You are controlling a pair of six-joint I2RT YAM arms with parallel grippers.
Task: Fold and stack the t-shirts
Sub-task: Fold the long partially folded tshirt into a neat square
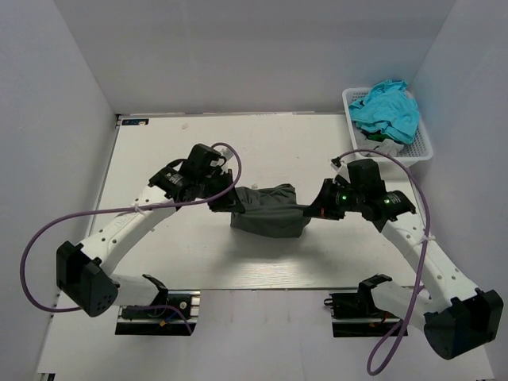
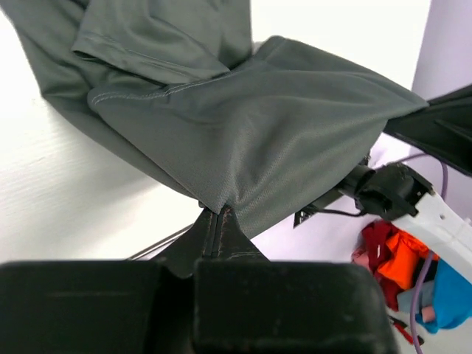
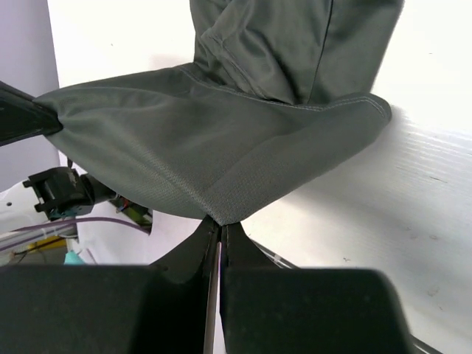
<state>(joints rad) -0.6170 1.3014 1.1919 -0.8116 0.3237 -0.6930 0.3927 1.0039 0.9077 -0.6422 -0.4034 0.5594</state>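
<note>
Now mid-fold: dark charcoal-grey cloth t-shirt (image 1: 268,210) stretched between left jaws and right jaws, each clamped on corner. Next, likely: carry edge over together.

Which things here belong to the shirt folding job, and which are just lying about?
Part of the job: dark grey t-shirt, held by the left end effector and right end effector; turquoise t-shirt; white basket.
Just lying about: red and orange cloth.
</note>
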